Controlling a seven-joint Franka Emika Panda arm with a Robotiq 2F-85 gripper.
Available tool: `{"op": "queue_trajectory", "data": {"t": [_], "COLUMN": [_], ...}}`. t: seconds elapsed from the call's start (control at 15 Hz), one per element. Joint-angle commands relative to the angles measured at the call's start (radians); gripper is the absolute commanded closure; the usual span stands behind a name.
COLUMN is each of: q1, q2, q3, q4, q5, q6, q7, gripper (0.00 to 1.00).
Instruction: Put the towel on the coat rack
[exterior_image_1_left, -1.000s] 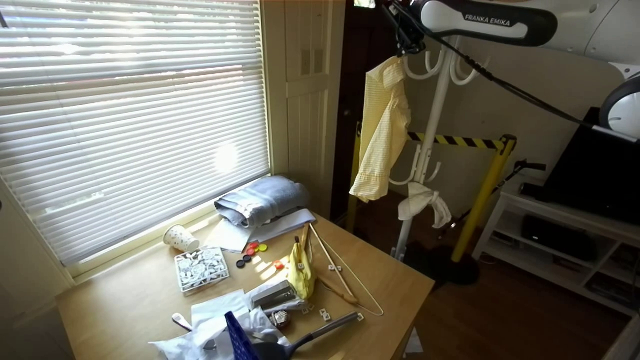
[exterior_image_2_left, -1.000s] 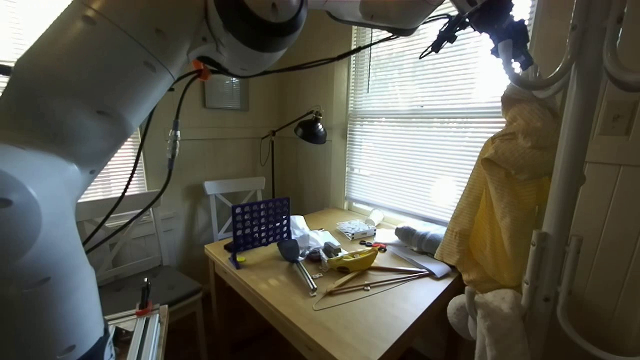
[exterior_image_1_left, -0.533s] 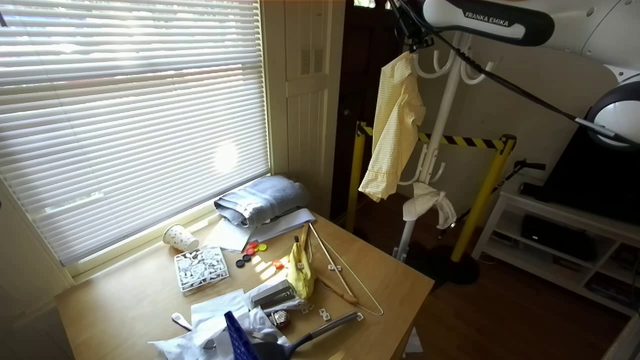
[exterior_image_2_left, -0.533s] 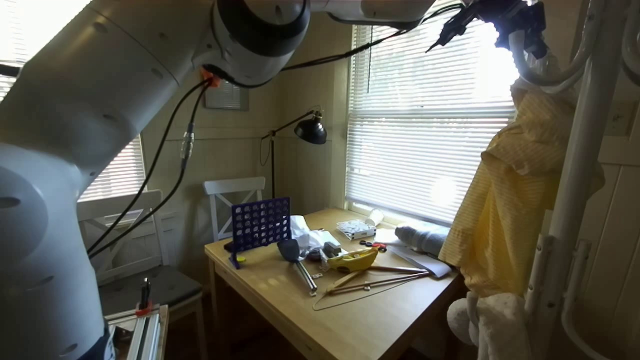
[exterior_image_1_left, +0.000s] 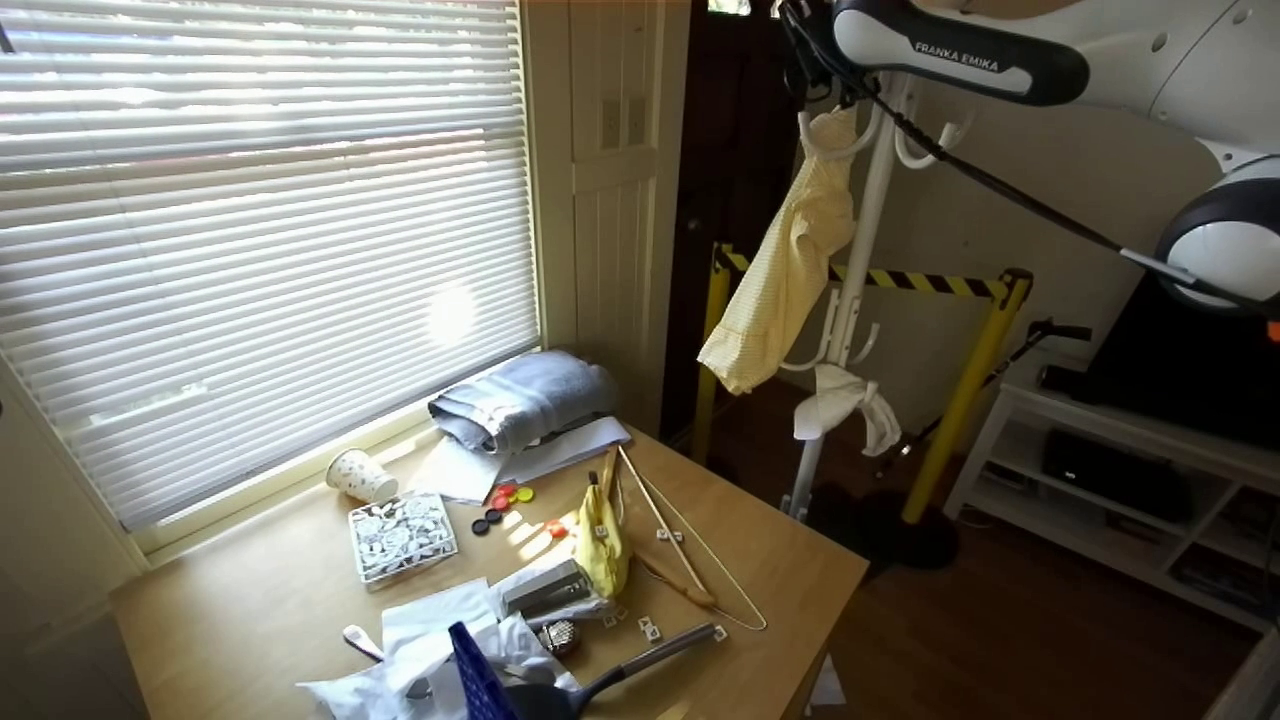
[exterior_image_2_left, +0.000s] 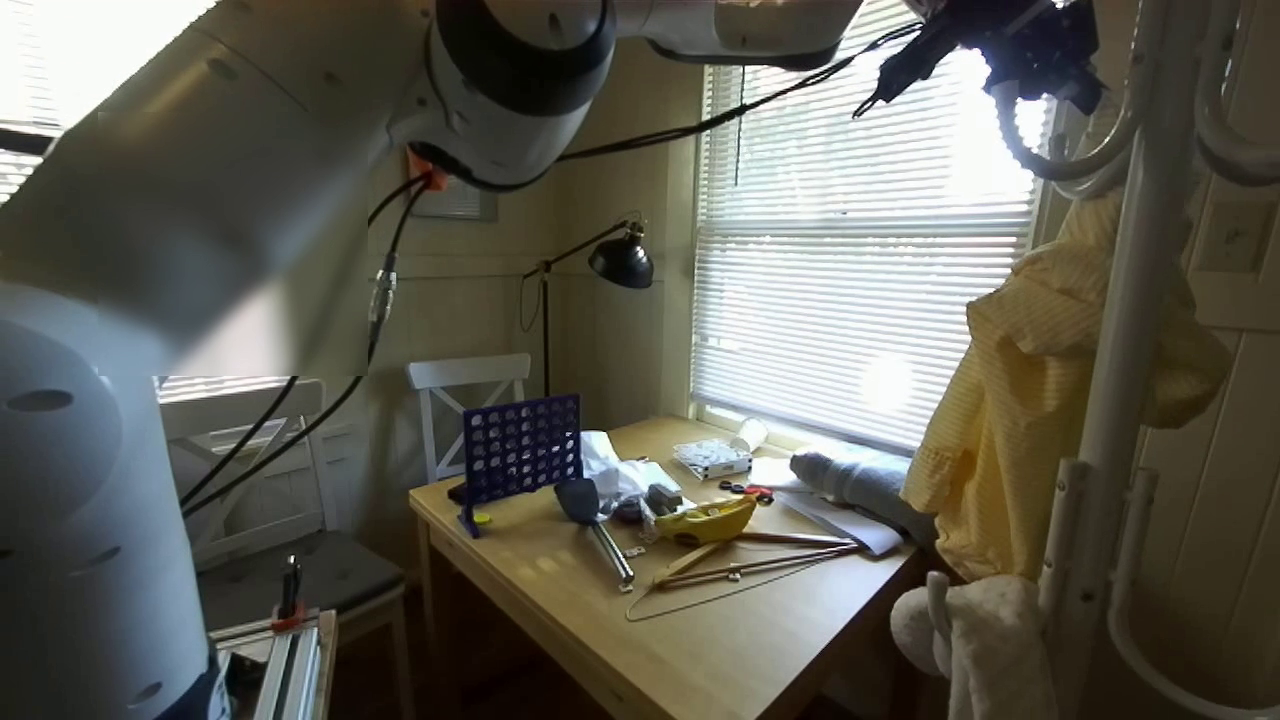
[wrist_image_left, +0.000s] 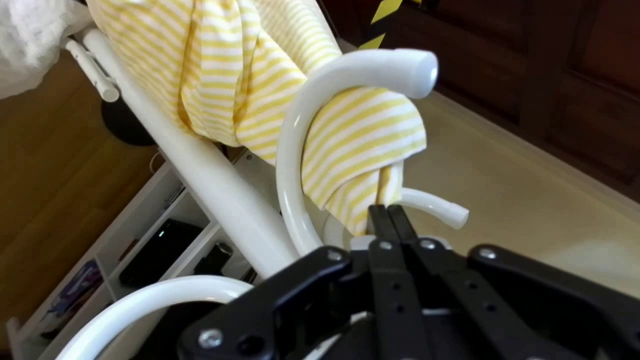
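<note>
The yellow-and-white striped towel (exterior_image_1_left: 785, 270) hangs down beside the white coat rack (exterior_image_1_left: 868, 215); it also shows in another exterior view (exterior_image_2_left: 1040, 400), partly behind the pole. In the wrist view, the towel (wrist_image_left: 270, 95) runs behind a curved upper hook (wrist_image_left: 295, 140), and its gathered top end shows within the hook's curve. My gripper (wrist_image_left: 387, 207) has its fingertips closed together on the towel's top corner, close to the hook. In the exterior views the gripper (exterior_image_1_left: 848, 98) is at upper-hook height, its fingertips partly hidden.
A white plush cloth (exterior_image_1_left: 848, 408) hangs on a lower hook. Another upper hook (wrist_image_left: 165, 295) curves close to the gripper. A yellow-black barrier (exterior_image_1_left: 920, 283) stands behind the rack. The cluttered table (exterior_image_1_left: 790, 560), window blinds (exterior_image_1_left: 300, 250) and white TV stand (exterior_image_1_left: 1090, 440) are around it.
The towel's top has moved from beside the upper hook to behind its curve, still gripped. The rack leaned right half a second ago and has come back left.
</note>
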Motion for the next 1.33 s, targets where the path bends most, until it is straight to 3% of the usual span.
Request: {"op": "queue_trajectory", "data": {"t": [0.0,0.2,0.6,1.27], "q1": [0.046,0.095,0.159,0.13], "q2": [0.013,0.002,-0.006,-0.025], "q3": [-0.055,-0.06,-0.003,0.096], "q4": [0.047,0.044,0.019,-0.092], "q5": [-0.059,-0.087,-0.05,0.032], "q6": [-0.079,-0.034,-0.015,-0.248], "q7": [0.057,-0.02,-0.217,-0.486], "gripper": [1.0,1.0,1.0,1.0]}}
